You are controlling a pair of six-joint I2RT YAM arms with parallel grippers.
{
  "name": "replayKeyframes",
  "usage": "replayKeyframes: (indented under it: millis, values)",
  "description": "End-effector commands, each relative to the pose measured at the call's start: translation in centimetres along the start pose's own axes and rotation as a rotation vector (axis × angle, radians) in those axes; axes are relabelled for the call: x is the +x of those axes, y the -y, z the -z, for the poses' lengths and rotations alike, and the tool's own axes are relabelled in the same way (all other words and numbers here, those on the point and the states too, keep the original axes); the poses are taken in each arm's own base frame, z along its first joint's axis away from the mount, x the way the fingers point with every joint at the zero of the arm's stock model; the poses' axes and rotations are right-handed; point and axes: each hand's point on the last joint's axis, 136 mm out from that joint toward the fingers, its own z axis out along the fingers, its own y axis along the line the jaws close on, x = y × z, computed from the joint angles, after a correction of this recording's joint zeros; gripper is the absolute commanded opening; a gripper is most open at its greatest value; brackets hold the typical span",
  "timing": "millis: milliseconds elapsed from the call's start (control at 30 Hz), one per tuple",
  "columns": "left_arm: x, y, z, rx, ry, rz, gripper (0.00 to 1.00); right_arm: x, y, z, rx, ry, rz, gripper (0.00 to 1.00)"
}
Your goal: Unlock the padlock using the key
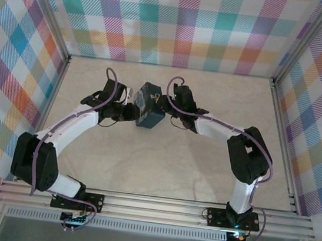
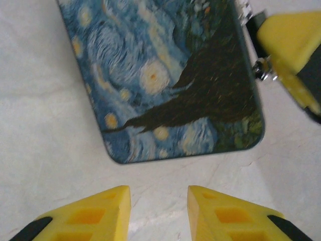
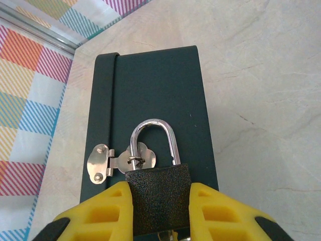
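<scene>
Bases of two white-and-black robot arms sit on the near side of a small rectangular tin box [image 1: 149, 112] painted with blue-and-yellow swirls. Both arms reach in to it, one from each side. The left gripper [image 2: 159, 201], with yellow wedge-shaped fingers, hangs just short of the box's painted lid, its jaws apart, holding and touching nothing. The right gripper [image 3: 161, 190], on the opposite side of the box, is clamped on a small padlock [image 3: 158, 206] with a dark, pebbled body, one yellow finger flat against each side. The padlock hangs against the box's plain dark-teal side wall. Its thin bright steel shackle [image 3: 153, 135] looks closed and passes through the staple of a small silver hasp [image 3: 100, 163]. Under the padlock body a sliver of pale metal [image 3: 168, 235] peeks out; whether that is the key I cannot tell. Beyond the box lies a pale marbled tabletop [image 3: 261, 75], then multicoloured checked cloth walls [image 3: 30, 90].

The padlock looks rigid and light, and free to swing on the staple. The sure hold seems to be the one shown, across the body's flat sides, which leaves the underside open for a key. The textured body should grip well, while the polished shackle would be slippery. The light tin may slide unless steadied.
</scene>
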Motion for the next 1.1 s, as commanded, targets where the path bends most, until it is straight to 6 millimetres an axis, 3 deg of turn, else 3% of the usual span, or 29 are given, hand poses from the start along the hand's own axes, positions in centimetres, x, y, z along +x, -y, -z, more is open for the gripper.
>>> replayKeyframes:
  millis: [0,133,333,667,800,1067]
  values:
    - [-3.2,1.4,0.0,0.022,0.064,0.043,0.37,0.2,-1.9,-0.4,-0.069,0.004,0.084,0.14]
    - [-4.2,2.9,-1.3,0.049,0.055,0.073,0.38,0.9,-3.7,0.1,-0.110,-0.008,0.141,0.14]
    - [-3.5,3.9,-2.8,0.058,0.040,0.079,0.40,1.7,-5.2,1.6,-0.139,-0.012,0.129,0.13]
    - [0.6,-0.6,-2.8,-0.116,-0.025,0.075,0.34,1.4,-7.0,5.0,-0.211,0.002,0.014,0.11]
    - [1.7,-1.5,-2.7,-0.134,-0.029,0.082,0.34,1.4,-6.2,4.6,-0.170,0.009,0.025,0.11]
    - [4.0,-2.1,-3.2,-0.131,-0.110,0.061,0.30,2.1,-3.4,1.7,-0.111,0.038,-0.026,0.10]
